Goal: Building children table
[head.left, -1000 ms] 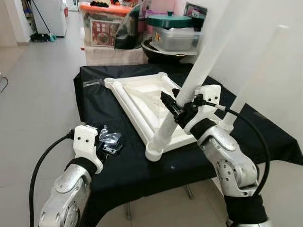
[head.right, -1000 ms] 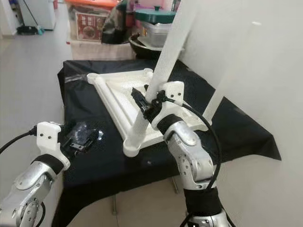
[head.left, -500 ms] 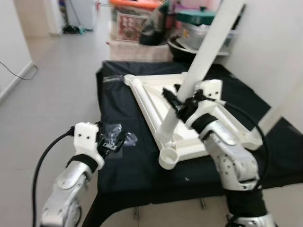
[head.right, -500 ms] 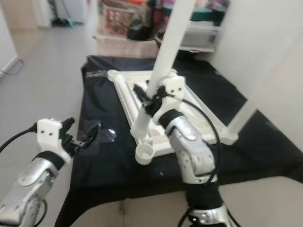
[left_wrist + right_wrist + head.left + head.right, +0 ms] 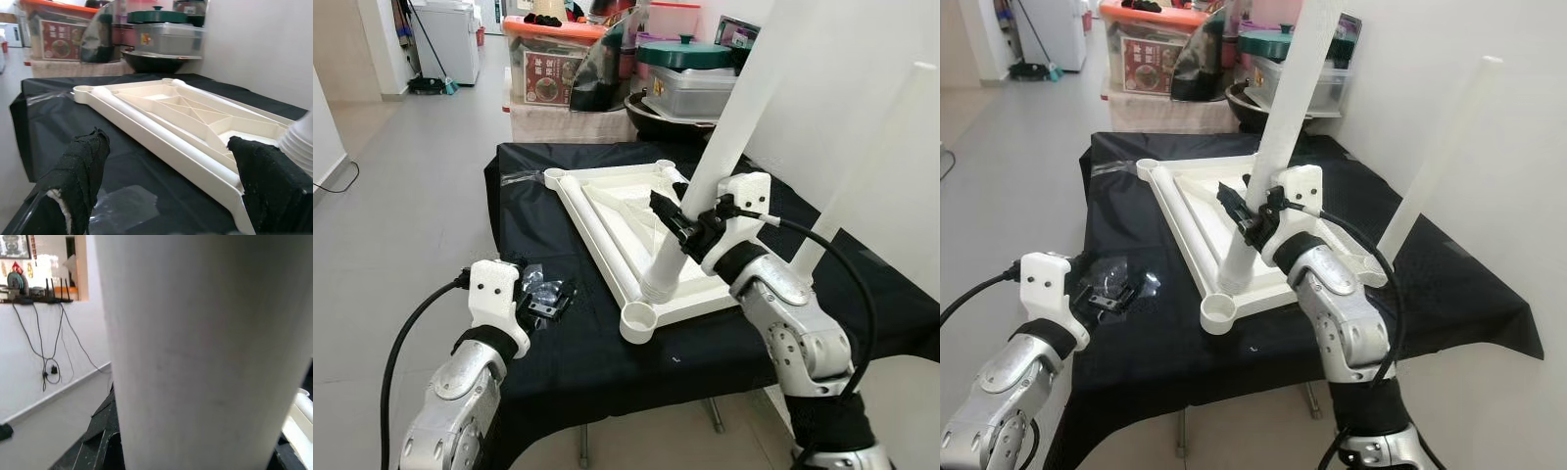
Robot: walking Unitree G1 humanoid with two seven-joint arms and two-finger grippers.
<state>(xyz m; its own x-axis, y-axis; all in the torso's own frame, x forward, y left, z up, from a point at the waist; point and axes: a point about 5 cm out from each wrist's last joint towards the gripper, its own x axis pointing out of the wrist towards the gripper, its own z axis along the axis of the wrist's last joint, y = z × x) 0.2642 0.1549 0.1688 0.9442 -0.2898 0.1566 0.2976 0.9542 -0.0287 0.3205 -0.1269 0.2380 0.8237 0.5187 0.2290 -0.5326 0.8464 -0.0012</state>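
Tabletop [image 5: 626, 211], white and turned underside up, lies on the black-covered desk [image 5: 597, 348], with one leg [image 5: 1440, 157] standing at its near right corner. Right tool [image 5: 677, 223] is clamped on a second white leg [image 5: 724, 157], tilted, its foot near the empty front corner socket [image 5: 638, 322]. Left tool [image 5: 166, 181] hovers with fingers apart over a clear plastic bag [image 5: 543, 291] beside the tabletop

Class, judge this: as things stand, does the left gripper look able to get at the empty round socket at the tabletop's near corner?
Probably yes. The left gripper is open and holds nothing, and bare black cloth lies between it and the socket; the right gripper holds the leg beside it.
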